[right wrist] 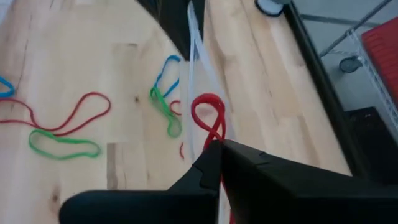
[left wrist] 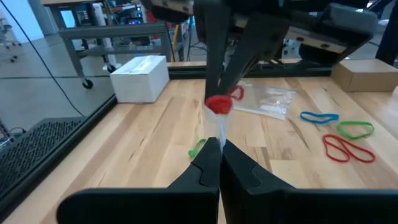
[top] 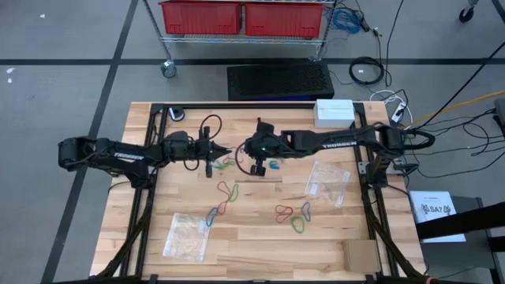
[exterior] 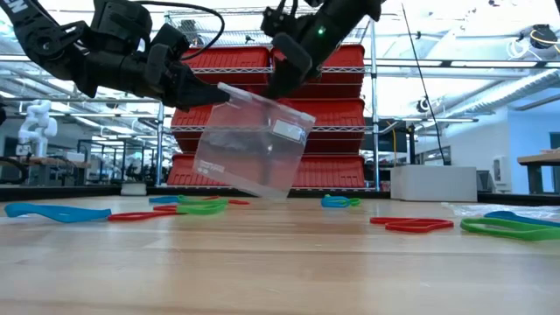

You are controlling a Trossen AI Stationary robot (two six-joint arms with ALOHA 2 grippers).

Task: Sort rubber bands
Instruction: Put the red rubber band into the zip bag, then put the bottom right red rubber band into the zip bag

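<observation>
A clear plastic bag (exterior: 254, 144) hangs tilted between my two grippers, above the middle of the table. My left gripper (top: 223, 151) is shut on the bag. My right gripper (top: 246, 147) faces it from the right, shut on a red rubber band (right wrist: 208, 121) at the bag's upper edge (right wrist: 196, 62). Several more red, green and blue rubber bands (top: 229, 189) (top: 293, 214) lie flat on the wood nearer the front edge. A few others (top: 229, 166) (top: 274, 166) lie below the grippers. My left gripper pinches the bag's upper edge (left wrist: 221, 129) between its two fingers, near one top corner (exterior: 223, 90). It comes in about level from the table's left. The bag hangs below the fingers, tilted and clear of the table. My right gripper pinches one end of the red band (right wrist: 214, 138) between its fingers, slanting down from the table's right. The band's free loop (left wrist: 217, 104) sticks out past the fingertips at the bag's upper edge, clear of the table. I cannot tell whether it touches the bag.
Two more clear bags lie flat, one at the front left (top: 185, 235), one at the right (top: 327, 180). A white box (top: 335, 110) stands at the far right and a cardboard piece (top: 361, 254) at the front right. Bare wood shows along the front edge.
</observation>
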